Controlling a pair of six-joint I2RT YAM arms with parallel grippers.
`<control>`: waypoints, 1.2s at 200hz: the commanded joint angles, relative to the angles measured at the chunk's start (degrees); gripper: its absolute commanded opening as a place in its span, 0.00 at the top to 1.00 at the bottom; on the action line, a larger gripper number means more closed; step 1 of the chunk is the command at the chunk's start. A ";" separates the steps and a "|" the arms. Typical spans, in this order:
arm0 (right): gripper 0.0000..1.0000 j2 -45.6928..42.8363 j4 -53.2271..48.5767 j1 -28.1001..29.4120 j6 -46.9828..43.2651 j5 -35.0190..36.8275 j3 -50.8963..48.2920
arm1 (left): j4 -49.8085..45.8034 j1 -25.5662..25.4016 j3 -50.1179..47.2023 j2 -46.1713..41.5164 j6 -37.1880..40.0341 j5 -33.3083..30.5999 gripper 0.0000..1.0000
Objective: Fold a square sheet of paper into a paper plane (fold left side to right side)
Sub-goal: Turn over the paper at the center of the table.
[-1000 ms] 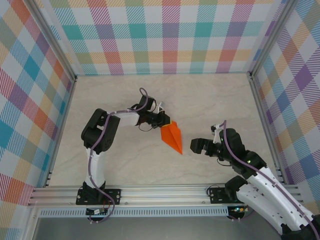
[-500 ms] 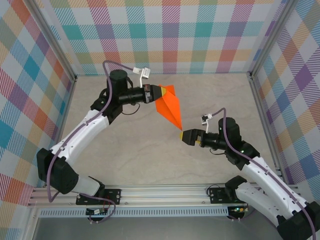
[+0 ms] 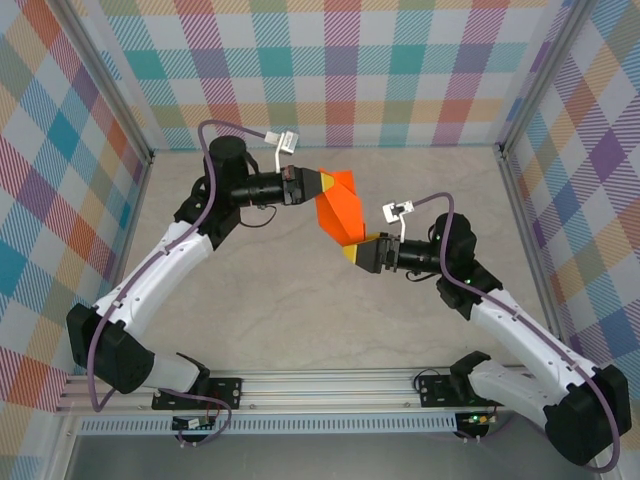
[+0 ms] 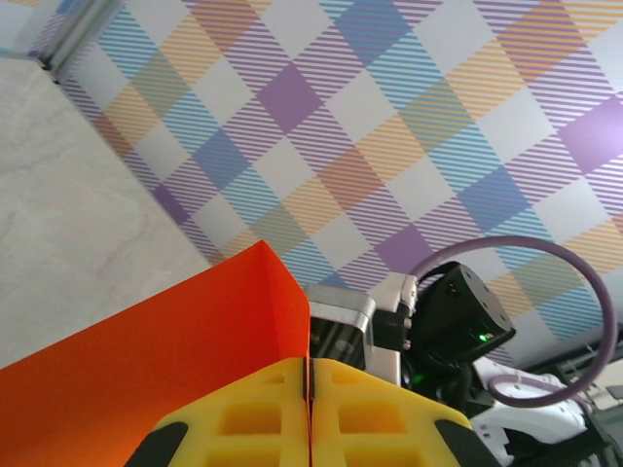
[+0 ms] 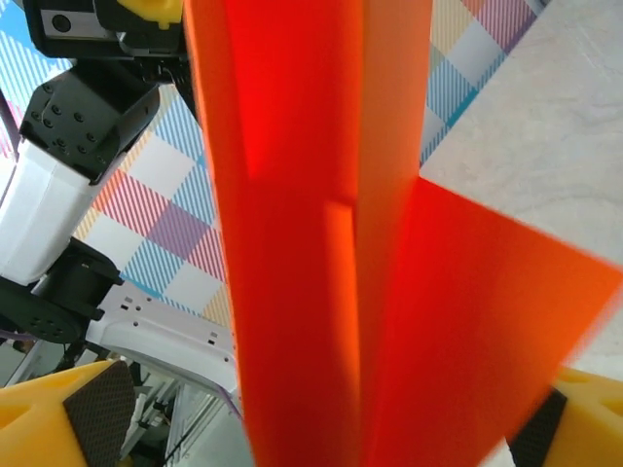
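Observation:
The folded orange paper plane (image 3: pixel 338 208) hangs in mid-air above the table's far middle, pointed end down and right. My left gripper (image 3: pixel 312 185) is shut on its upper wide end. In the left wrist view the yellow fingers (image 4: pixel 243 418) meet on a thin edge at the left gripper (image 4: pixel 310 375), and the orange paper (image 4: pixel 146 360) spreads to the left. My right gripper (image 3: pixel 362 253) is at the lower tip. In the right wrist view the paper (image 5: pixel 302 243) stands between the widely parted yellow fingers (image 5: pixel 58 404) of the right gripper (image 5: pixel 321 418), which is open.
The pale marbled table (image 3: pixel 300 310) lies below, with checked walls (image 3: pixel 330 70) on three sides. An aluminium rail (image 3: pixel 320 385) runs along the near edge. The right arm's wrist (image 4: pixel 458 321) is close in front of the left gripper.
The left gripper has lifted the paper off the table and carried it toward the back. The right gripper has risen and moved left, and its fingers now straddle the paper's lower tip.

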 commanded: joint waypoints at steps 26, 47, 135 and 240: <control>0.41 -0.40 3.03 -0.12 -0.17 -0.63 2.78 | 1.83 -0.11 -0.05 -2.00 -2.23 4.05 0.95; 0.62 -1.77 1.50 -0.05 -1.37 0.32 1.84 | 0.50 -1.03 -0.24 -1.38 -2.17 4.89 0.94; 0.96 -2.64 -38.80 4.92 -22.01 24.55 10.84 | -26.22 -1.76 -0.03 -10.42 20.14 -26.82 0.18; 0.93 50.25 -97.18 32.49 -10.84 99.40 51.16 | -22.41 -1.85 -18.26 -37.18 17.80 -60.75 0.14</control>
